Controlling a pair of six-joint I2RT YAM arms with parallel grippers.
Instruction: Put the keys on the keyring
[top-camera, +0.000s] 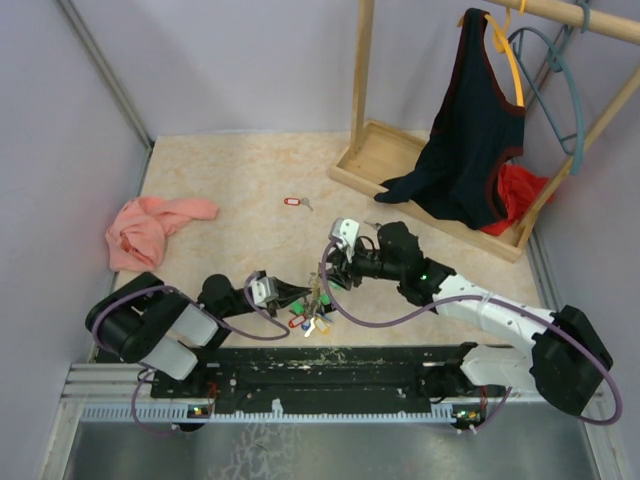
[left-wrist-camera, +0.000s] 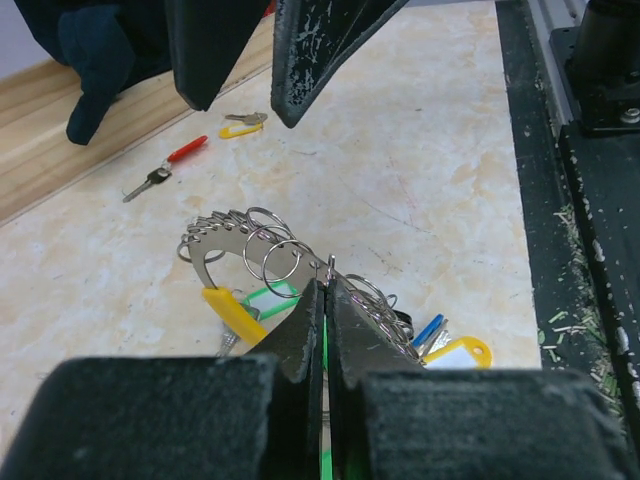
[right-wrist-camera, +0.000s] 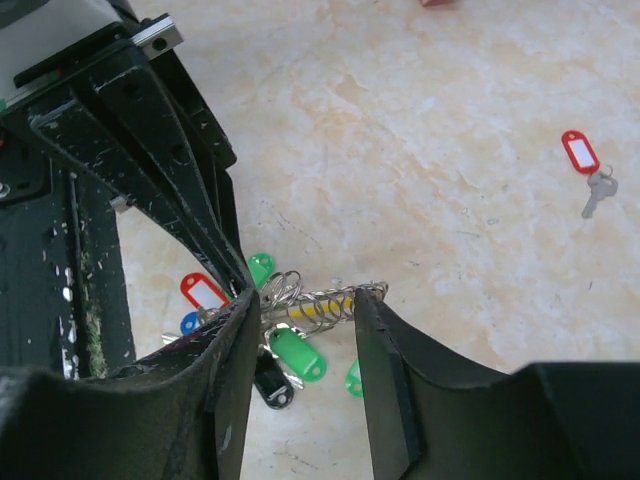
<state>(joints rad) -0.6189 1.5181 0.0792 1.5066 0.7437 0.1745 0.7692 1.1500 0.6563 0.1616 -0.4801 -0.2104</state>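
At the near edge, the left gripper (left-wrist-camera: 326, 298) is pressed together on the wire of the keyring (left-wrist-camera: 225, 222), whose keys (right-wrist-camera: 298, 352) rest on the table (top-camera: 230, 180). Just beyond, the right gripper (right-wrist-camera: 306, 310) stands spread over the ring, gripping nothing; it should lift clear without snagging the bunch while the left holds its pinch steady. Farther off a red key (top-camera: 292, 202) lies loose, probably next to fetch, best pinched by its tag so the hole stays free.

left tool (left-wrist-camera: 327, 285) pinched (right tool (right-wrist-camera: 305, 300) parted)
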